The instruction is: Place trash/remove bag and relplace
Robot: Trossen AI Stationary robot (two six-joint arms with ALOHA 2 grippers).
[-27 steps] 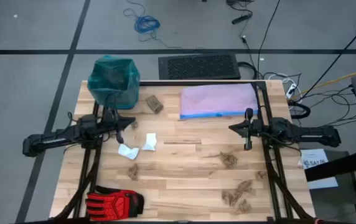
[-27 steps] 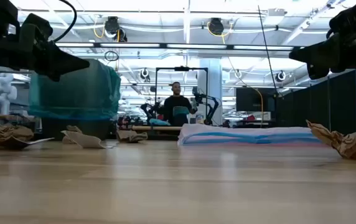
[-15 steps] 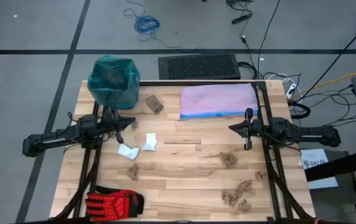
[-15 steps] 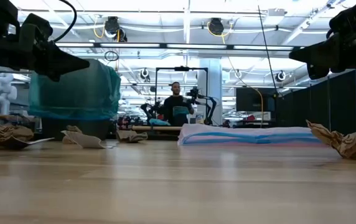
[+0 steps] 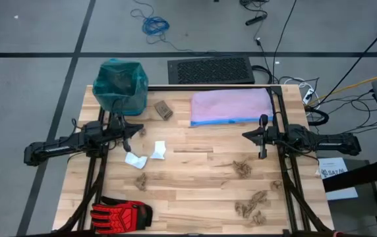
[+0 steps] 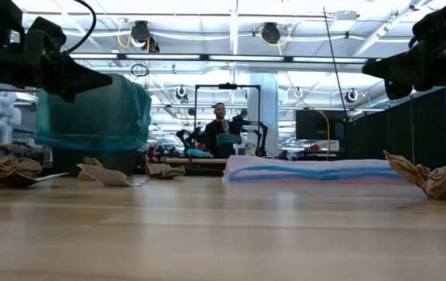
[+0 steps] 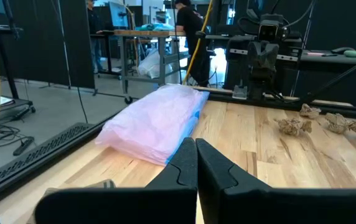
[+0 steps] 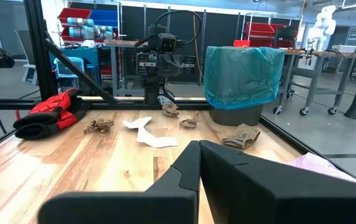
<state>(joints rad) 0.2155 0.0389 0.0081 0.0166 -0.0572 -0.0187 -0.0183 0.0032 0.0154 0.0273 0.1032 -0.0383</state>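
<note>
A dark bin lined with the teal-green bag (image 5: 120, 84) stands at the table's far left corner; it also shows in the right wrist view (image 8: 243, 78). White paper wads (image 5: 145, 155) lie left of centre, tan shreds (image 5: 242, 168) lie to the right, and a brown block (image 5: 163, 110) lies beside the bin. My left gripper (image 5: 138, 130) is shut and empty above the table near the wads. My right gripper (image 5: 244, 136) is shut and empty above the table's right part. Both point at each other, and their fingers meet in the wrist views (image 7: 196, 163) (image 8: 200, 163).
A pale lilac bag with a blue rim (image 5: 231, 106) lies at the far right. A red-and-black glove (image 5: 121, 213) lies at the near left corner. More tan shreds (image 5: 253, 205) lie near the front right. People stand in the room beyond the table.
</note>
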